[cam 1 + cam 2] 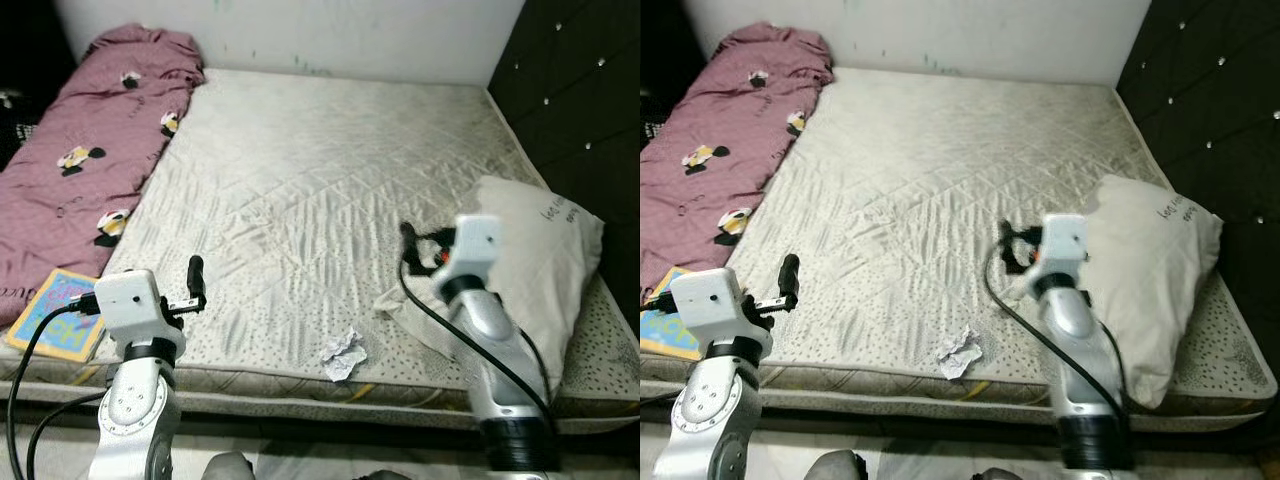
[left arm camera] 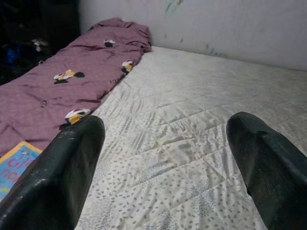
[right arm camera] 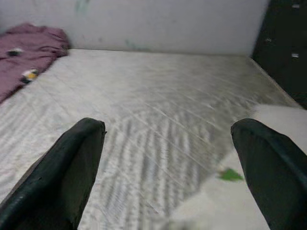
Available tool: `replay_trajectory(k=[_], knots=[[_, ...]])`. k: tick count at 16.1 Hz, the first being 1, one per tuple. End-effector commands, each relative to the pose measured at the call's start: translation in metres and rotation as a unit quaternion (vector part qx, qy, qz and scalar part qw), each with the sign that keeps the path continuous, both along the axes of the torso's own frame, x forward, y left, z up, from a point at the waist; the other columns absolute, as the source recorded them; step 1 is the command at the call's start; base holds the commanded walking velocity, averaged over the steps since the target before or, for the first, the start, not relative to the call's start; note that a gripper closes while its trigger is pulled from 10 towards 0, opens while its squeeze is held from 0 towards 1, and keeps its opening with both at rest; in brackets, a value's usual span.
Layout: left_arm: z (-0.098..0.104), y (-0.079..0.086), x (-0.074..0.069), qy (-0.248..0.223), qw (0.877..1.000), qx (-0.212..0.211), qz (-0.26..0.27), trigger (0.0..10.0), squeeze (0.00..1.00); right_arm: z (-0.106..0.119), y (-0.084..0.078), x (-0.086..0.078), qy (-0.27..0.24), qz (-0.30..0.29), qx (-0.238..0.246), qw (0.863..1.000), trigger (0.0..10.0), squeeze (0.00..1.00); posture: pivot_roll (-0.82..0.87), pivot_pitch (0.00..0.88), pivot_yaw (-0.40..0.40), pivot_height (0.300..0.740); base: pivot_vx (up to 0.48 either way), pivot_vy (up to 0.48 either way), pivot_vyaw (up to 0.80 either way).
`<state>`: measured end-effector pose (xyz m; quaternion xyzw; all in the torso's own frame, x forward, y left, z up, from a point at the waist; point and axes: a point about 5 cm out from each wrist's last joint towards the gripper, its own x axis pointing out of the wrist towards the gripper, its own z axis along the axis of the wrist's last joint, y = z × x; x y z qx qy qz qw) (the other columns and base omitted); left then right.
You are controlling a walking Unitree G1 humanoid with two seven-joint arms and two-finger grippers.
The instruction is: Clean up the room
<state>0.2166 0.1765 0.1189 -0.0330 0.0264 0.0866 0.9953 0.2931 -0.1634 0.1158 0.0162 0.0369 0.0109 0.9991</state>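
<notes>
Both grippers, left gripper and right gripper, hover spread over the mattress, holding nothing, poised to reach; the crumpled paper lies near the front edge between them.

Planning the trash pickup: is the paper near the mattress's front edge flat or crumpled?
Crumpled. The white paper sits bunched into an uneven, creased wad on the mattress, near its front edge.

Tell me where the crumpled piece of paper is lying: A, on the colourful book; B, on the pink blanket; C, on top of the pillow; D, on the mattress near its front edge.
D: the crumpled paper lies on the bare mattress near its front edge, apart from the pillow, the pink blanket and the book.
</notes>
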Motion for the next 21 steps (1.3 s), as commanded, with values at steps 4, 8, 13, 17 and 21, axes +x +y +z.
replay_trajectory(k=[4,8,13,17,21], knots=[[0.000,-0.004,0.001,0.008,1.000,0.004,-0.008,10.0,0.00,0.002,-0.004,-0.002,-0.001,-0.018,0.010,1.000,10.0,0.00,0.05,0.021,-0.063,0.740,0.000,0.000,0.00],[0.000,-0.005,0.002,0.007,1.000,-0.003,-0.008,10.0,0.00,0.002,0.000,-0.001,-0.003,-0.008,0.020,1.000,10.0,0.00,0.05,0.028,-0.068,0.740,0.000,0.000,0.00],[0.000,-0.006,0.005,0.004,1.000,-0.010,-0.008,10.0,0.00,0.005,0.007,0.001,-0.005,0.011,0.036,0.999,10.0,0.00,0.04,0.061,-0.059,0.673,0.000,0.000,0.00],[0.000,-0.006,0.005,0.004,1.000,-0.023,-0.002,10.0,0.00,0.008,0.016,0.004,-0.014,0.030,0.042,0.999,10.0,0.00,0.04,0.053,-0.056,0.627,0.000,0.000,0.00],[0.000,-0.007,0.006,0.005,1.000,-0.017,-0.001,10.0,0.00,0.007,0.016,0.005,-0.012,0.034,0.041,0.999,10.0,0.00,0.04,0.048,-0.063,0.593,0.000,0.000,0.00]])
